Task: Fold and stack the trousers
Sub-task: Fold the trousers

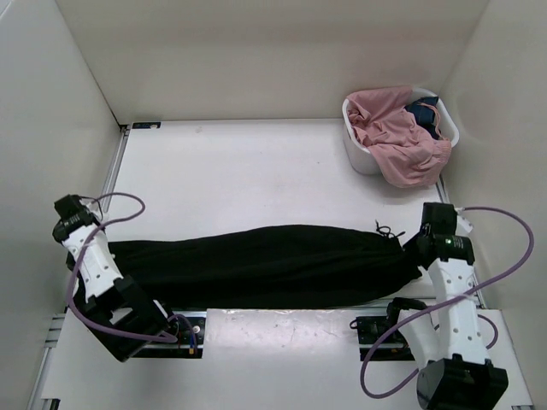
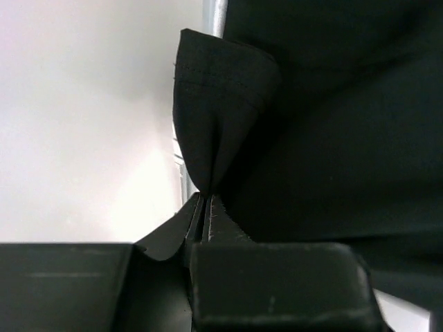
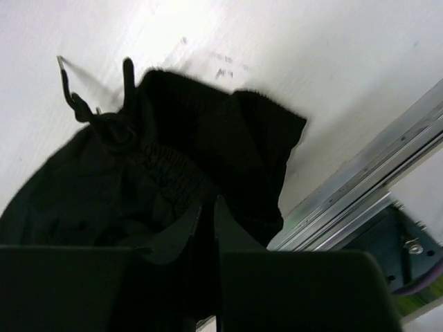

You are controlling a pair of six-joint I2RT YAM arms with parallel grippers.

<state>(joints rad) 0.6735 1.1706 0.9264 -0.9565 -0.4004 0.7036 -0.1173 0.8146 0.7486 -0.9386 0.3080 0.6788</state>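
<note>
Left gripper (image 2: 208, 207) is clamped on a folded hem corner at one end of the trousers (image 1: 273, 265), while the right gripper (image 3: 206, 220) pinches the drawstring waistband at the other end, the black cloth lying stretched between them. Under the trousers is a white table (image 1: 239, 171) walled by pale panels (image 1: 256, 51), with a white basket (image 1: 357, 154) holding a pink garment (image 1: 402, 145) beyond the waist end. Each arm bends from its base on the near side of the trousers over to its end.

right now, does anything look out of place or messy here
Only the pink garment: it spills over the near rim of the white basket, far right. The trousers lie stretched straight between the left claw and right claw.
</note>
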